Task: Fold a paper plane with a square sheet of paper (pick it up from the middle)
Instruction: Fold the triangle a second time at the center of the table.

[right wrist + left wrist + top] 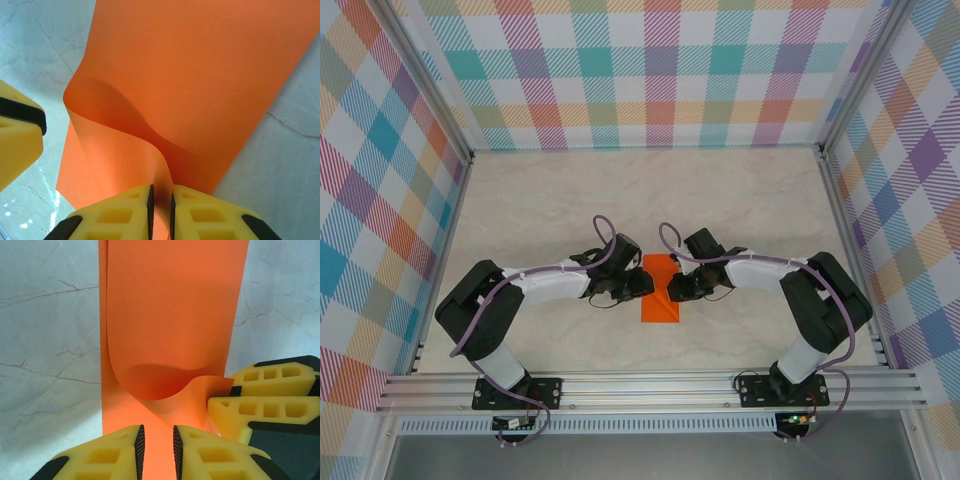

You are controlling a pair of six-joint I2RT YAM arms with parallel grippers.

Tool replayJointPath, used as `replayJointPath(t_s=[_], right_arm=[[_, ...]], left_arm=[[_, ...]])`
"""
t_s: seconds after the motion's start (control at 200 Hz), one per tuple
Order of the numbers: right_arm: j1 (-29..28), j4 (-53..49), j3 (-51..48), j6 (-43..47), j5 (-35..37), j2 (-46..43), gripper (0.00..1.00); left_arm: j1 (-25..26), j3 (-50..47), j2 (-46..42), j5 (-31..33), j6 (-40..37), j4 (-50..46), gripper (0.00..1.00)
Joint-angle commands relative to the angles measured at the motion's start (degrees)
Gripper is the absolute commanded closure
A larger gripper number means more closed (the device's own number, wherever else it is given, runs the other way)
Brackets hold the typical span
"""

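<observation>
- The left arm's yellow-and-black two-finger left gripper sits low at the left edge of the paper. From its own wrist camera its jaws stand close together with a slim gap showing orange, and I cannot tell whether they pinch anything.
- The thin bright orange square sheet of paper, creased into a narrower strip, lies mid-table on the pale marble-patterned table, between the two grippers. Its upper layer curls up off the lower one in a soft loop.
- The matching right gripper touches the paper's right edge and stands part open around the lifted layer, whose curl runs straight into its jaws.
- To my eye this is an early diagonal corner fold being formed, far from a finished dart.
- The next move likely calls for carrying the lifted flap over while the left side pins the sheet flat, edges aligned, then pressing the crease.
</observation>
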State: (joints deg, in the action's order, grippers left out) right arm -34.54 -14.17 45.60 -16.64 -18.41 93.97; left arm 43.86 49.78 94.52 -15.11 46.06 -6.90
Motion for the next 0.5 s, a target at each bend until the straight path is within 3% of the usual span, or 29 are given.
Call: replayJointPath(t_s=[0.0, 0.495], right_arm=[[0.36, 0.75, 0.58, 0.48, 0.43, 0.25, 0.82], [0.44, 0.93, -0.15, -0.31, 1.91, -0.63, 0.82]], left_arm=[[1.34, 1.33, 0.89, 0.26, 1.23, 1.62, 0.77], [1.47, 1.61, 1.76, 0.0, 2.21, 2.63, 0.78]])
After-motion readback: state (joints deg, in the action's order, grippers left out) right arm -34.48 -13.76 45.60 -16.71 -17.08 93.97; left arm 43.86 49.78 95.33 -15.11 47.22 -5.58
